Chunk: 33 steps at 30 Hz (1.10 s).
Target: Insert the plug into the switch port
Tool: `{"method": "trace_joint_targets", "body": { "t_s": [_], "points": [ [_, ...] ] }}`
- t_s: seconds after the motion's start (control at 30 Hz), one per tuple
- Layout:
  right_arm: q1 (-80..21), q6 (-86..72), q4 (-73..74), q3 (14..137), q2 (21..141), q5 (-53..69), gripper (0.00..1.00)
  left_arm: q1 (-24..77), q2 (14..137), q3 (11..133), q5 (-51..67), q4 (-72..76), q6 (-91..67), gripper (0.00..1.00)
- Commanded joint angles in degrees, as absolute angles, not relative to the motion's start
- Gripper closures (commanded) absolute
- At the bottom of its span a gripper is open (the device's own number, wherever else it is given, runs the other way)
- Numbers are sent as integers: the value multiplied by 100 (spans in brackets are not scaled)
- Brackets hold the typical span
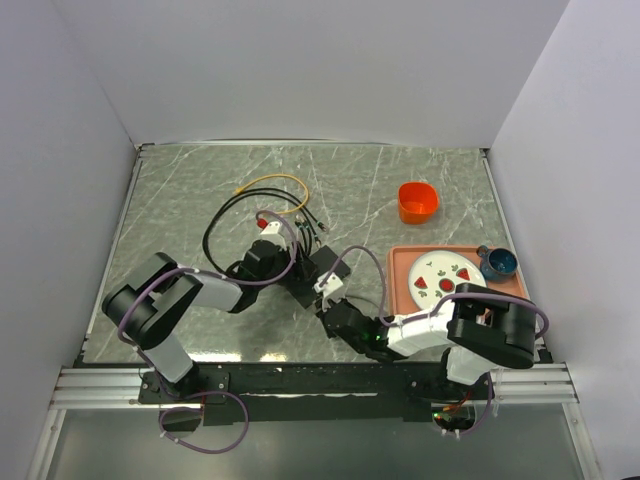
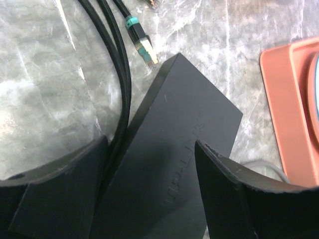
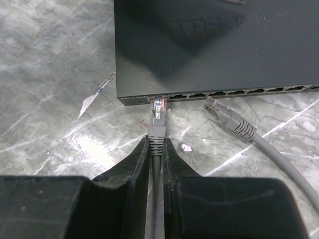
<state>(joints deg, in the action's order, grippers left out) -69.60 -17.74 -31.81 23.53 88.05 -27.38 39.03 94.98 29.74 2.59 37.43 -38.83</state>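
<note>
Right pincer (image 3: 155, 143): clamping tight on the gray cable (image 3: 156, 164) just behind the plug (image 3: 158, 117), which is sticking out past the fingertips.
Left pincer (image 2: 150, 147): standing wide and gripping the switch (image 2: 174, 129), with one finger pressing against each long side.
Switch place: lying on the marble table (image 1: 200, 200) at the centre of the top view, between the two pincers.
Around: a loose gray plug (image 3: 222, 113) on its own cable is lying just right of the held one, tipping toward upper left, close to the sockets but outside them. Black cables (image 2: 117, 74) are running along the switch's left side in the left wrist view. A green-banded plug (image 2: 142, 44) is resting just off the switch's far corner. A salmon tray (image 2: 286, 109) is sitting at right, apart from the switch.
In the way: the loose gray plug is lying beside the held plug's line, not across it.
Plug heading: its long axis is running bottom to top in the right wrist view, and its nose is meeting the leftmost socket. How deep it is sitting cannot be told.
Switch heading: its long axis is running left to right across the top of the right wrist view, with the socket row facing down toward the right pincer.
</note>
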Motion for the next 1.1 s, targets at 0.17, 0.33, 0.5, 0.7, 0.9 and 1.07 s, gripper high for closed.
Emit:
{"method": "trace_joint_targets", "body": {
  "t_s": [0.17, 0.33, 0.5, 0.7, 0.9, 1.07],
  "points": [
    [-6574, -1749, -3437, 3093, 8543, -3560, 100, 4974, 9826, 2496, 2329, 2144, -4913, 26],
    [-6574, -1635, -3559, 3129, 8578, -3507, 100, 5045, 9870, 2479, 2338, 2206, -4948, 26],
    [-6539, -1582, -3700, 3155, 8631, -3410, 100, 5098, 9809, 2470, 2172, 2206, -5019, 25],
    [-6548, -1810, -3481, 2988, 8464, -3165, 100, 5080, 9475, 2759, 1021, 995, -5141, 16],
    [-6601, -2109, -3252, 2628, 8297, -2945, 100, 4685, 9308, 2927, 219, 632, -5344, 11],
    [-6627, -2180, -3016, 2391, 8086, -2681, 87, 4395, 9334, 2970, 19, 581, -5274, 10]
  ]
}}
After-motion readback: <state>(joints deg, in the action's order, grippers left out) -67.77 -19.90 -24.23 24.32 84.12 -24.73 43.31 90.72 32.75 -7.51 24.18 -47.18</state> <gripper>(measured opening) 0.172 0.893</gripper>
